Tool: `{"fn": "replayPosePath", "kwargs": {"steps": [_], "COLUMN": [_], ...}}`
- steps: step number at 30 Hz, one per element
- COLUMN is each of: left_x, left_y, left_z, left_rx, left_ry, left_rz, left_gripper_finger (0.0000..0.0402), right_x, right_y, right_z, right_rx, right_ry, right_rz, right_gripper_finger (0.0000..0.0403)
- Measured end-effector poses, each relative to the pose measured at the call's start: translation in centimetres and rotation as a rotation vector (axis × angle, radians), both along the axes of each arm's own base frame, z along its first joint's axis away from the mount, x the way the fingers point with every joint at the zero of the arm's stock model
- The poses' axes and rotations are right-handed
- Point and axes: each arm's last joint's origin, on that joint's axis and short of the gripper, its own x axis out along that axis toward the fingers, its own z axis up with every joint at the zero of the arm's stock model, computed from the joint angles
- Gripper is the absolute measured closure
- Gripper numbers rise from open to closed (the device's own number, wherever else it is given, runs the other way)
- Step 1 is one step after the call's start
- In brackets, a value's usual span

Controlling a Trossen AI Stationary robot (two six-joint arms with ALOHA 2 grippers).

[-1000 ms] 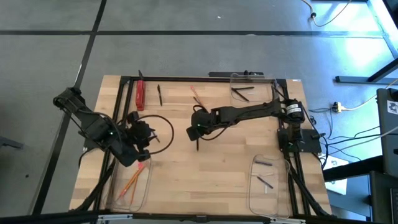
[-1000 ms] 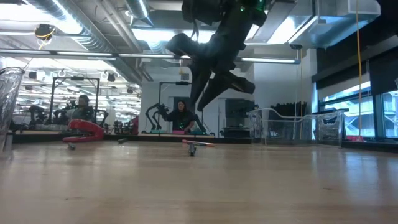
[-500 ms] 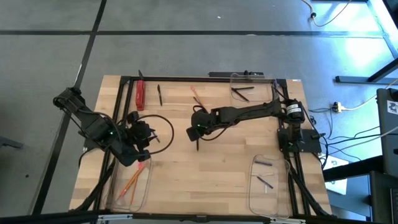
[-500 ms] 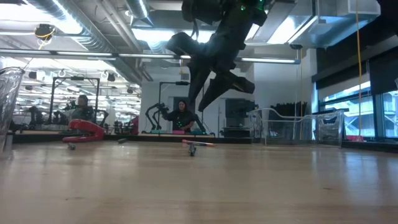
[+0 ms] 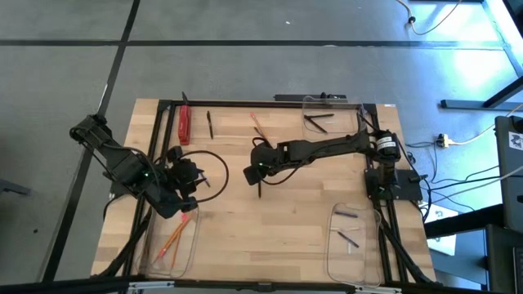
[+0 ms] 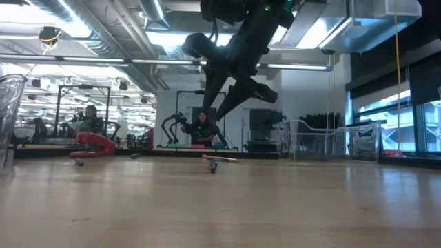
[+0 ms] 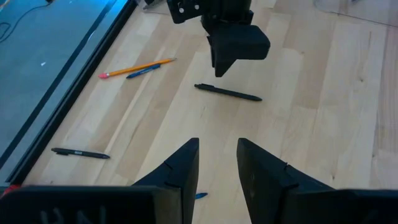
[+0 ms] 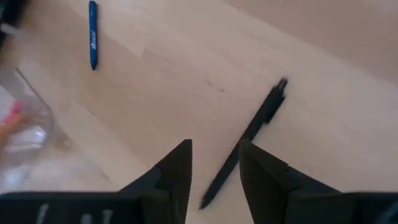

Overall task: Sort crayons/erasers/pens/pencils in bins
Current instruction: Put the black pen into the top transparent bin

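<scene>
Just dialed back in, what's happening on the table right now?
The robot is sorting stationery into clear bins. The right gripper hovers over mid-table with jaws open, lined up above a black pen lying on the wood; it holds nothing. The left gripper waits empty beside the pencil bin, which holds pencils. A pencil and another pen lie loose near the far edge.

Right wrist view: black pen (image 8: 249, 137), lower end visible between the right gripper's fingers (image 8: 177, 171). Clear bin (image 8: 28, 134) corner blurred, cut off at frame edge; pink object inside unidentifiable. High view: near left bin holds pencils, near right bin dark pen-like items.
</scene>
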Motion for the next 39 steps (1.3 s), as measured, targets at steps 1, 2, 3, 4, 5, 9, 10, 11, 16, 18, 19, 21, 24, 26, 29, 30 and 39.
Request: {"fn": "replayPosePath", "kwargs": {"steps": [1,2,3,4,5,9,10,11,16,18,19,21,24,26,29,30,39], "left_x": [0.0,0.0,0.0,0.0,0.0,0.0,0.0,0.0,0.0,0.0,0.0,0.0,0.0,0.0,0.0,0.0,0.0], "left_y": [0.0,0.0,0.0,0.0,0.0,0.0,0.0,0.0,0.0,0.0,0.0,0.0,-0.1,-0.1,-0.1,-0.1,-0.1], "left_z": [0.0,0.0,0.0,0.0,0.0,0.0,0.0,0.0,0.0,0.0,0.0,0.0,0.0,0.0,0.0,0.0,0.0], "left_rx": [0.0,0.0,0.0,0.0,0.0,0.001,0.001,0.001,0.001,0.0,0.0,0.0,-0.002,-0.003,-0.003,-0.004,-0.019], "left_ry": [0.0,0.0,0.0,0.0,0.0,0.001,0.001,0.001,0.001,0.0,0.0,0.0,-0.003,-0.004,-0.004,-0.005,0.004], "left_rz": [0.0,0.0,0.0,0.0,0.0,0.0,0.0,-0.001,-0.001,-0.001,-0.001,-0.001,-0.003,-0.003,-0.002,-0.002,-0.009], "left_gripper_finger": [0.03,0.03,0.03,0.03,0.03,0.03,0.03,0.03,0.03,0.03,0.03,0.03,0.03,0.03,0.03,0.03,0.03], "right_x": [0.0,0.0,0.0,-0.1,-0.1,-0.3,-0.3,-0.2,-0.1,0.0,0.1,0.2,0.3,0.4,0.7,0.8,1.2], "right_y": [0.0,0.1,0.1,0.1,0.1,0.1,0.0,0.0,-0.7,-0.8,-1.0,-1.2,-1.6,-1.8,-1.9,-2.0,-2.2], "right_z": [0.0,0.0,-0.1,-0.2,-0.3,-1.0,-1.2,-1.3,-2.0,-2.1,-2.2,-2.3,-2.5,-3.1,-4.2,-4.5,-6.2], "right_rx": [0.034,0.058,0.072,0.077,0.079,0.095,0.099,0.104,0.099,0.098,0.099,0.097,0.079,0.077,0.089,0.095,0.104], "right_ry": [-0.003,-0.004,0.002,0.01,0.02,0.067,0.078,0.074,0.092,0.09,0.078,0.078,0.075,0.094,0.107,0.102,0.132], "right_rz": [-0.027,-0.047,-0.058,-0.063,-0.065,-0.087,-0.097,-0.107,-0.128,-0.132,-0.135,-0.138,-0.146,-0.151,-0.15,-0.148,-0.16], "right_gripper_finger": [0.0273,0.0273,0.0273,0.0273,0.0273,0.0273,0.0273,0.0273,0.0273,0.0273,0.0273,0.0273,0.0273,0.0273,0.0273,0.0273,0.0273]}}
